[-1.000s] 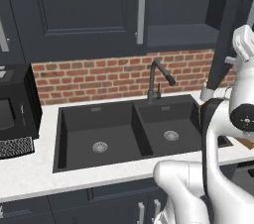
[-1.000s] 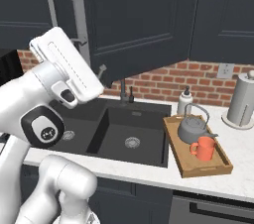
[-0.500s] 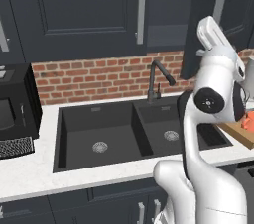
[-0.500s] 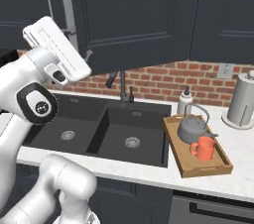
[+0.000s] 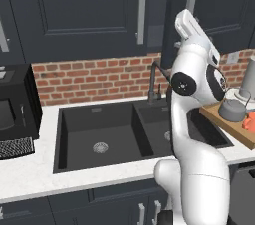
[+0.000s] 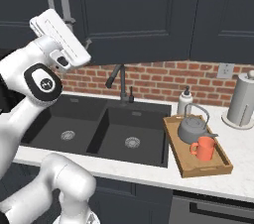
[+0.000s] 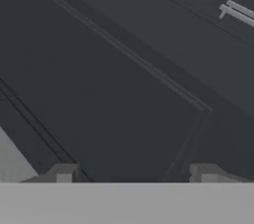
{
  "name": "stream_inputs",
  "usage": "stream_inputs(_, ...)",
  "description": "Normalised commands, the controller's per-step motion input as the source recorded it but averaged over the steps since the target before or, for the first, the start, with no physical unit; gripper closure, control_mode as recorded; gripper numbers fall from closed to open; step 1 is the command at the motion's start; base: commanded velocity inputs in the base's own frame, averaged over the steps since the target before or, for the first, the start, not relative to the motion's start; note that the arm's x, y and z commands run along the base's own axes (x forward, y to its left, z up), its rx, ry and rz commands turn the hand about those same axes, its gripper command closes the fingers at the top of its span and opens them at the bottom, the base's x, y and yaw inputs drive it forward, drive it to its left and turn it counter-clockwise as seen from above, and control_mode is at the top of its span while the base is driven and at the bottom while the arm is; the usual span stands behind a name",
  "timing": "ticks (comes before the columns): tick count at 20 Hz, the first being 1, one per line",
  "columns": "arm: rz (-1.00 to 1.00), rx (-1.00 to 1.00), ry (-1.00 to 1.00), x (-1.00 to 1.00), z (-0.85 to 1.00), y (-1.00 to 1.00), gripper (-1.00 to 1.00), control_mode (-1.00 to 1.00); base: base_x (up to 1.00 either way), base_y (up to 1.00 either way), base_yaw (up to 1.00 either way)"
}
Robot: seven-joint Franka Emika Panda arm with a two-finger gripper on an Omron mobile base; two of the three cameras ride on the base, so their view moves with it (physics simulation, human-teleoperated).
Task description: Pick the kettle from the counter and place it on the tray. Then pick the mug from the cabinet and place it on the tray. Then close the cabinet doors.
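The kettle (image 6: 194,130) and the mug (image 6: 204,148) both stand on the tray (image 6: 218,168), just right of the sink (image 6: 99,128). What remains is the cabinet doors (image 7: 124,84), up above the sink. A door is stiff, flat and probably smooth, hinged, likely light to swing; a flat push on the panel should serve, or a hold on its long bar handle (image 5: 142,10). The gripper (image 7: 133,172) faces the panel closely, fingers spread, holding nothing. No writing or labels can be read.

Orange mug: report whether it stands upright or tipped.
Upright: the orange mug stands mouth up on the wooden tray beside the kettle.
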Motion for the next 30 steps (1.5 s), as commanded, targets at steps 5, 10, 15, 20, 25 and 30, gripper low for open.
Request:
stream_inputs(5, 0.0, -0.09, 0.0, 0.9, -0.1, 0.05, -1.0, -1.0, 0.0, 0.0, 0.0)
stream_inputs(10, 0.0, -0.23, 0.0, 0.56, -0.07, 0.1, -1.0, -1.0, 0.0, 0.0, 0.0)
stream_inputs(15, -0.04, -0.26, 0.06, 0.61, -0.11, 0.02, -1.0, -1.0, 0.0, 0.0, 0.0)
stream_inputs(20, -0.11, -0.25, 0.17, 0.63, -0.02, 0.0, -1.0, -1.0, 0.0, 0.0, 0.0)
stream_inputs(25, -0.1, -0.2, 0.23, 0.39, -0.03, 0.0, -1.0, -1.0, 0.0, 0.0, 0.0)
stream_inputs(30, -0.08, -0.16, 0.2, 0.47, -0.03, 0.0, -1.0, -1.0, 0.0, 0.0, 0.0)
